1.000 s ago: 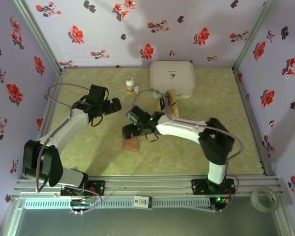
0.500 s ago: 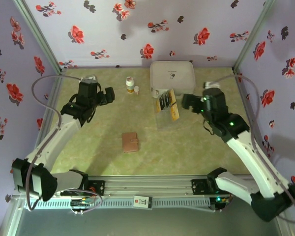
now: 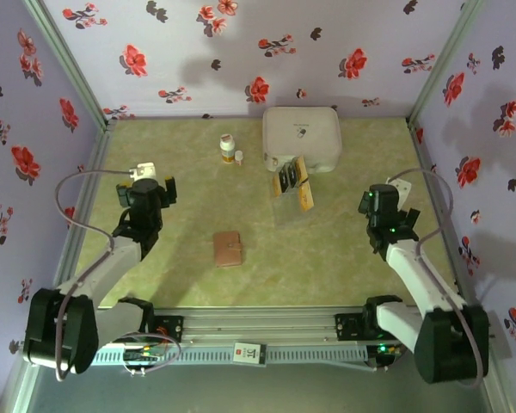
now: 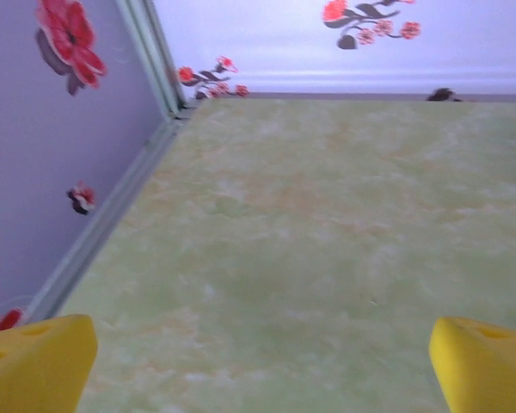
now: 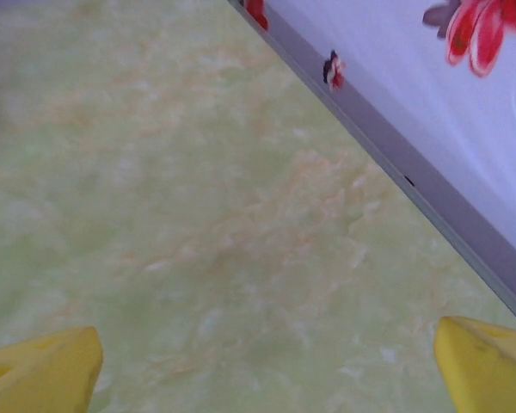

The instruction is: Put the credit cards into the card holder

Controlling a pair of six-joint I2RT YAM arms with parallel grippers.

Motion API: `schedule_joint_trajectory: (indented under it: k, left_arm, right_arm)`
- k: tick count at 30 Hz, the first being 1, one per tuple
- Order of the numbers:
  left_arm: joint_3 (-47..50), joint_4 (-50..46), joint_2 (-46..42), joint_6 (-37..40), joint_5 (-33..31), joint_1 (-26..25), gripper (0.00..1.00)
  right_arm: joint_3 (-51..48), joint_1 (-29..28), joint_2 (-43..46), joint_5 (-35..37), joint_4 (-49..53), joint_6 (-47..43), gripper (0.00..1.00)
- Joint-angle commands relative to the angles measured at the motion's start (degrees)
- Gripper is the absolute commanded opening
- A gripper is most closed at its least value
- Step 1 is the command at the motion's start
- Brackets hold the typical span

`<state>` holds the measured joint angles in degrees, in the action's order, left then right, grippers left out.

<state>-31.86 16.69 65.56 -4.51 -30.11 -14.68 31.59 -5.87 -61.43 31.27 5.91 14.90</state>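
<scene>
- Overhead, the left gripper (image 3: 148,188) and right gripper (image 3: 385,205) are both standing spread wide, gripping nothing. The credit cards (image 3: 294,182) are lying well ahead, between the two sets of jaws, and the card holder (image 3: 228,249) is sitting nearer, also between them, apparently shut.
- Left wrist: the fingertips (image 4: 34,361) are gaping over bare table (image 4: 310,215).
- Right wrist: the fingertips (image 5: 43,370) are gaping likewise, released; by my judgement, every card is waiting to go in.

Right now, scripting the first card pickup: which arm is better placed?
Right, probably: the right gripper is nearer the cards by the white box, jaws open and empty. The left gripper is closer to the wallet.
</scene>
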Motion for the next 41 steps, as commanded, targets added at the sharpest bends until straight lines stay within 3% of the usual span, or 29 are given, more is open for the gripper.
schedule_joint_trajectory:
  k: [1, 4, 7, 8, 11, 13, 16, 17, 19, 21, 23, 33, 41]
  left_arm:
    - [2.2, 14.1, 5.3, 6.0, -2.0, 1.6, 1.00]
    - [5.6, 18.8, 10.2, 5.6, -2.5, 3.3, 1.00]
    - [7.3, 23.2, 14.7, 4.7, -3.1, 5.0, 1.00]
    - [7.8, 26.5, 15.6, 4.9, -1.0, 5.9, 1.00]
    - [8.0, 31.1, 20.3, 3.2, 3.7, 9.1, 1.00]
    - [7.6, 29.3, 20.2, 3.1, 9.1, 10.9, 1.00]
    - [11.5, 40.0, 23.5, 3.1, 15.2, 13.1, 1.00]
    - [11.6, 37.6, 22.5, 3.0, 16.7, 13.4, 1.00]
    - [10.5, 36.8, 23.2, 3.8, 19.8, 13.6, 1.00]
    - [9.1, 33.9, 22.9, 3.2, 21.0, 14.2, 1.00]
    - [9.0, 33.4, 22.9, 3.1, 21.6, 14.7, 1.00]
    - [9.4, 34.3, 22.9, 3.6, 20.6, 13.9, 1.00]
    - [9.4, 34.3, 22.9, 3.5, 20.7, 13.9, 1.00]
  right_arm:
    - [-0.5, 0.7, -7.2, 3.4, -14.1, -3.4, 0.99]
    - [-0.3, 1.0, -13.2, 1.8, -19.1, -4.2, 0.99]
    - [-4.0, 1.3, -17.6, -1.2, -31.0, -6.6, 0.99]
    - [-3.5, 1.5, -17.6, -2.7, -30.7, -6.8, 0.99]
    - [-6.9, 2.4, -19.0, -8.5, -43.1, -9.0, 0.99]
    - [-8.7, 3.5, -21.6, -13.4, -49.2, -8.5, 0.99]
    - [-12.5, 3.8, -29.7, -15.3, -65.5, -9.4, 0.99]
    - [-12.0, 3.8, -29.5, -15.9, -64.9, -9.6, 0.99]
    - [-8.3, 4.3, -27.2, -18.6, -52.8, -9.0, 0.99]
    - [-9.4, 5.0, -29.0, -19.9, -58.5, -8.9, 0.99]
    - [-8.4, 5.1, -27.8, -20.0, -54.4, -8.7, 0.99]
    - [-9.4, 4.4, -27.9, -18.6, -56.6, -9.6, 0.99]
    - [-9.2, 5.2, -27.8, -21.3, -56.1, -9.6, 0.99]
